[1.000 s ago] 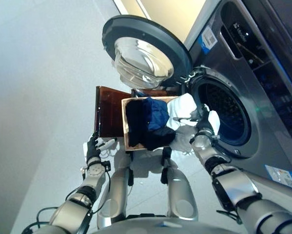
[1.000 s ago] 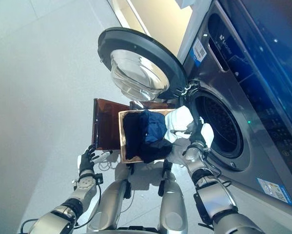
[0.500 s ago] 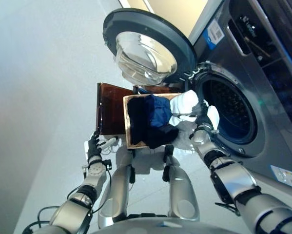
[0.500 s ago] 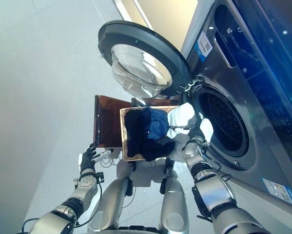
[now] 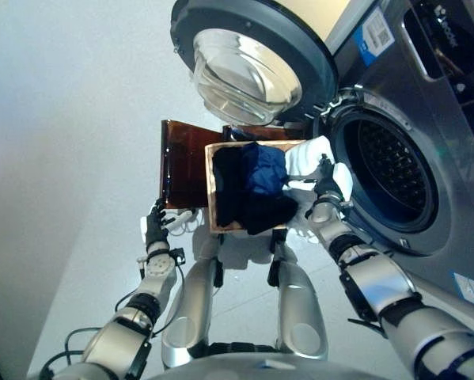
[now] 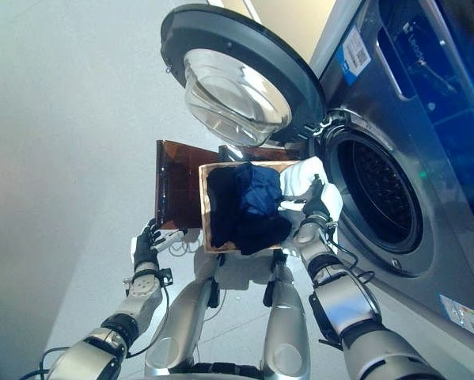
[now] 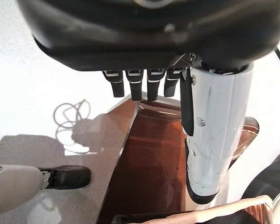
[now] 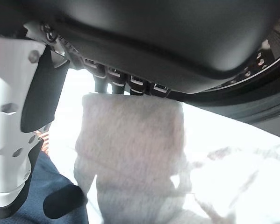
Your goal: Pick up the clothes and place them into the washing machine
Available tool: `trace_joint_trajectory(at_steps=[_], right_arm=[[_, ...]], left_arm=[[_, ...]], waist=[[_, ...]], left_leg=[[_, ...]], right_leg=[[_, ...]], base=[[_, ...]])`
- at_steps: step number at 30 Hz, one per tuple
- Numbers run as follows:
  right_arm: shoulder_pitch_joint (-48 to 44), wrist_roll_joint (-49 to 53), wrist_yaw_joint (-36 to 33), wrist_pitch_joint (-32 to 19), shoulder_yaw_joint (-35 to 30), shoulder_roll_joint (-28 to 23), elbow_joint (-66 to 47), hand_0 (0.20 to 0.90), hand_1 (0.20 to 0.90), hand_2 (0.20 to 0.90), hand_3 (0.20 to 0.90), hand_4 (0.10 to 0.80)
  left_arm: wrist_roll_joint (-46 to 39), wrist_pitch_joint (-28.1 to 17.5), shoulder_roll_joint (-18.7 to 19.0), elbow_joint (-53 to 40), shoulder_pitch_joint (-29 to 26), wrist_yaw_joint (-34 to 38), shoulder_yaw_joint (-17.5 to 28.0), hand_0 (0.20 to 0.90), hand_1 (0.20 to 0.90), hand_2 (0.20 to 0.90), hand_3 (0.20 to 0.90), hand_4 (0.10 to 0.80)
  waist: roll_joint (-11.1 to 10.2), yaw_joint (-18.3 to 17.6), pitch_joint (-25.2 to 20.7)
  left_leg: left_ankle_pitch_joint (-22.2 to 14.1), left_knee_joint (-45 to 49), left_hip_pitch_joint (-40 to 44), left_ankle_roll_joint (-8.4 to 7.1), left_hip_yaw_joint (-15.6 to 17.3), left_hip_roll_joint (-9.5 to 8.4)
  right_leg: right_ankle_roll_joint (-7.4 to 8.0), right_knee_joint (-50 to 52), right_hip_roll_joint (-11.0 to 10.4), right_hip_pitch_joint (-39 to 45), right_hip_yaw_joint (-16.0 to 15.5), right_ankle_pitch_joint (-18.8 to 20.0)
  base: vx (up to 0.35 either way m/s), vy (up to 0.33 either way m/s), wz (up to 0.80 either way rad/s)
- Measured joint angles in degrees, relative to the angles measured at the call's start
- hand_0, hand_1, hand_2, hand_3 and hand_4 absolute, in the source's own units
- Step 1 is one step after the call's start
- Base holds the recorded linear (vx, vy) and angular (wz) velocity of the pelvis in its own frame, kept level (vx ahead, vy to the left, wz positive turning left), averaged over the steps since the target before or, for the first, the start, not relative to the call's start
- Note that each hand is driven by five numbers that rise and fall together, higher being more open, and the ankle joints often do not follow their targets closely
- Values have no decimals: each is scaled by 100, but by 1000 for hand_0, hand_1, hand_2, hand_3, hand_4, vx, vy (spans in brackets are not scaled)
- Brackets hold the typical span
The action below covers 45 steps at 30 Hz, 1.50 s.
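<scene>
Our right hand point(image 6: 314, 207) rests open on the white garment point(image 6: 301, 176) beside the washing machine point(image 6: 395, 158) mouth for loading, while our left hand point(image 6: 147, 241) hangs slack-fingered, unneeded.

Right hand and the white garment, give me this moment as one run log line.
right hand: open on white garment | left hand: open, idle | basket: dark clothes | washer door: open

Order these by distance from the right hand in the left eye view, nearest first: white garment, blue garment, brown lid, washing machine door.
1. White garment: just under the right hand.
2. Blue garment: in the basket, near its middle.
3. Brown lid: beyond the basket's left side.
4. Washing machine door: open, farther up in the view.
</scene>
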Motion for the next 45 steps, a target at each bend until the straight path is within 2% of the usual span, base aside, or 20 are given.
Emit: trace_joint_trajectory(at_steps=[13,25,26,27,29,35,45], right_arm=[[-560,102,-12,125,11,-209,228,900,900,900,900,800],[-1233,385,-137,123,12,-494,332,900,900,900,900,800],[-1273,445,-138,122,11,-515,332,697,697,697,697,655],[-1342,480,-151,133,6,-548,339,444,444,444,444,475],[-1358,566,-187,130,6,-572,340,200,200,200,200,300],[-1514,675,-277,129,3,-744,339,200,200,200,200,300],[-1511,663,-263,131,10,-680,304,200,200,200,200,300]], left_arm=[[-46,-118,89,-715,146,59,-46,900,900,900,900,800],[-118,-282,258,-1261,208,147,-47,900,900,900,900,800],[-119,-287,258,-1278,209,151,-46,900,900,900,900,800],[-120,-290,269,-1372,227,160,-45,900,900,900,900,800],[-121,-319,266,-1375,224,161,-48,900,900,900,900,800],[-143,-378,263,-1404,224,239,-38,900,900,900,900,800],[-221,-334,254,-1404,211,275,-53,900,900,900,900,800]], waist=[[20,59,39],[52,181,45],[66,186,49],[82,191,45],[105,194,56],[142,189,63],[147,200,63]], left_leg=[[61,-5,-533,11,-12,-10],[195,-5,-1111,-59,-35,-21],[202,-4,-1142,-60,-42,-21],[215,-4,-1198,-59,-51,-22],[221,-6,-1212,-58,-53,-24],[229,-8,-1310,-68,-44,-19],[268,-1,-1261,-15,-22,-14]], right_leg=[[9,115,-12,-583,1,8],[-40,359,-44,-1272,19,-23],[-40,364,-43,-1297,16,-23],[-40,393,-44,-1363,15,-23],[-38,401,-47,-1380,15,-23],[-37,423,-42,-1498,23,-20],[-35,449,-39,-1469,30,-20]], base=[[-10,6,1],[-2,2,1],[-8,23,3],[-5,30,3],[-2,14,2],[0,0,0],[0,0,0]])
